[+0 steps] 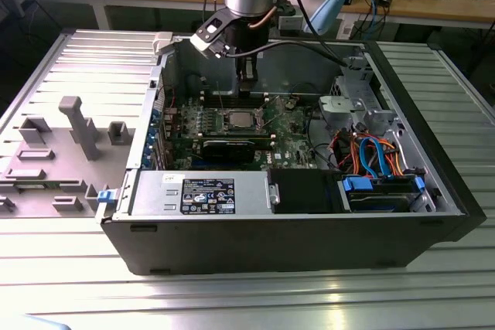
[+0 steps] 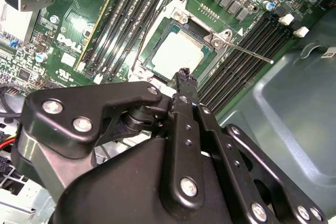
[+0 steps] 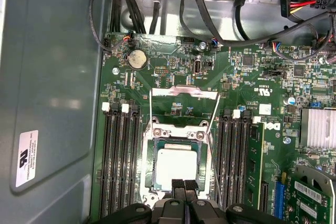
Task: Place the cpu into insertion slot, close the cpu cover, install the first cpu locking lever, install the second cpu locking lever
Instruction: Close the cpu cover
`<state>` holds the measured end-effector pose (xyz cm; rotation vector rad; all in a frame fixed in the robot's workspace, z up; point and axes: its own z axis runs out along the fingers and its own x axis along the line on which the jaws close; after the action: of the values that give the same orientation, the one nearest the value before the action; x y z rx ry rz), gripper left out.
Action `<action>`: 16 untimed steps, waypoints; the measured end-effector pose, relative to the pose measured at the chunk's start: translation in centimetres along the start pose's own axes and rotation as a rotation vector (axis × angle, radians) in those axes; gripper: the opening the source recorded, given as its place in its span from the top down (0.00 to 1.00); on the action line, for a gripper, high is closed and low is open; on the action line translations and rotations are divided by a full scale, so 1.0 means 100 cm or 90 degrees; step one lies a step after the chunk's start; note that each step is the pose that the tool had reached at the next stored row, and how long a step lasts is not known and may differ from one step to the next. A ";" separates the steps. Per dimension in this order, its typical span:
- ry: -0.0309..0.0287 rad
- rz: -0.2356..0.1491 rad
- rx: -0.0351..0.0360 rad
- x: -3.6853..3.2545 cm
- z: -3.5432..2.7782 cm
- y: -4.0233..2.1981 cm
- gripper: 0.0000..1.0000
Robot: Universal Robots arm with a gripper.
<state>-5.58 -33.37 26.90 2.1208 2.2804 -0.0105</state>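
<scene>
The case is open above the cpu point(image 3: 177, 163), and the end effector point(image 3: 184, 183), fingertips together, hangs in that gap. A thin locking lever point(image 2: 252, 54) juts out beside the insertion slot point(image 3: 149, 156). Memory slots point(image 3: 119, 166) flank the socket on both sides. The grey case wall point(image 3: 52, 77) stands close by, and black cables point(image 3: 157, 3) crowd the board's far edge.

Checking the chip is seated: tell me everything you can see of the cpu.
The cpu is a flat square chip with a dull silver metal top. It lies level in the insertion slot, inside its silver rim, between two banks of memory slots. The gripper hangs over one edge; contact cannot be told.
</scene>
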 end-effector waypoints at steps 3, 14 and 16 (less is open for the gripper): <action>-0.0001 0.000 0.0001 -0.0001 -0.0001 0.0008 0.89; 0.0000 0.000 0.0000 -0.0004 0.0001 0.0054 0.89; 0.0000 0.000 0.0000 -0.0004 0.0001 0.0054 0.89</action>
<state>-5.04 -33.37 26.90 2.1207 2.2805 -0.0105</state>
